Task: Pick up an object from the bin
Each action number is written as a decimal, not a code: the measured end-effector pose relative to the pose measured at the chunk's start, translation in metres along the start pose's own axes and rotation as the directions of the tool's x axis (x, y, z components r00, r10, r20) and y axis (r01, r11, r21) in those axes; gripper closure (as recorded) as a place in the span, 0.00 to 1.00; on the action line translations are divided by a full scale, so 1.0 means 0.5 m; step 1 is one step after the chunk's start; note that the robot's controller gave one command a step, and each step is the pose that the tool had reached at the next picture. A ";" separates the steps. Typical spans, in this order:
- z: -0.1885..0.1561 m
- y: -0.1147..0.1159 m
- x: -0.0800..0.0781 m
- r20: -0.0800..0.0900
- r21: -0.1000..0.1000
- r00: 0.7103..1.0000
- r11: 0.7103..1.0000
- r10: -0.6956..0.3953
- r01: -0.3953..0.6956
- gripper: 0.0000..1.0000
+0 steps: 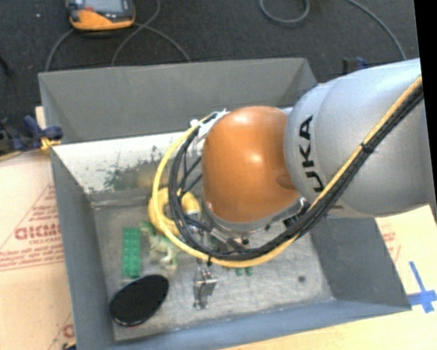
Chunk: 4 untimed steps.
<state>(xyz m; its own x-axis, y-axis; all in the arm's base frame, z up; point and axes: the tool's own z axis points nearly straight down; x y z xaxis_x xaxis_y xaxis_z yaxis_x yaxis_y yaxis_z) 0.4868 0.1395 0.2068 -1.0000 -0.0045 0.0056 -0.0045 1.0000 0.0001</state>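
The big grey arm (356,147) (with its orange cover (245,163)) reaches into the grey bin (178,96). The claw (205,287) hangs over bare floor near the middle of the bin's front edge. I cannot tell if it is spread or pressed together, and nothing shows in it. The nearest big thing is a flat black oval (139,299) to the claw's left, by the front-left corner. Its long way runs slanted, from that corner up toward the claw. A green ridged block (131,249) lies by the left wall. Some tiny green bits (243,270) sit just right of the claw.
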 end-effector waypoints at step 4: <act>0.173 0.094 -0.061 0.007 0.000 0.999 0.999 -0.036 0.036 0.00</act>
<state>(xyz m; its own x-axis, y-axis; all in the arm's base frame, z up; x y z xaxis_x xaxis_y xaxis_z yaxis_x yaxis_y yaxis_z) 0.5164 0.1866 0.1200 -0.9992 -0.0408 -0.0010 -0.0408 0.9992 -0.0001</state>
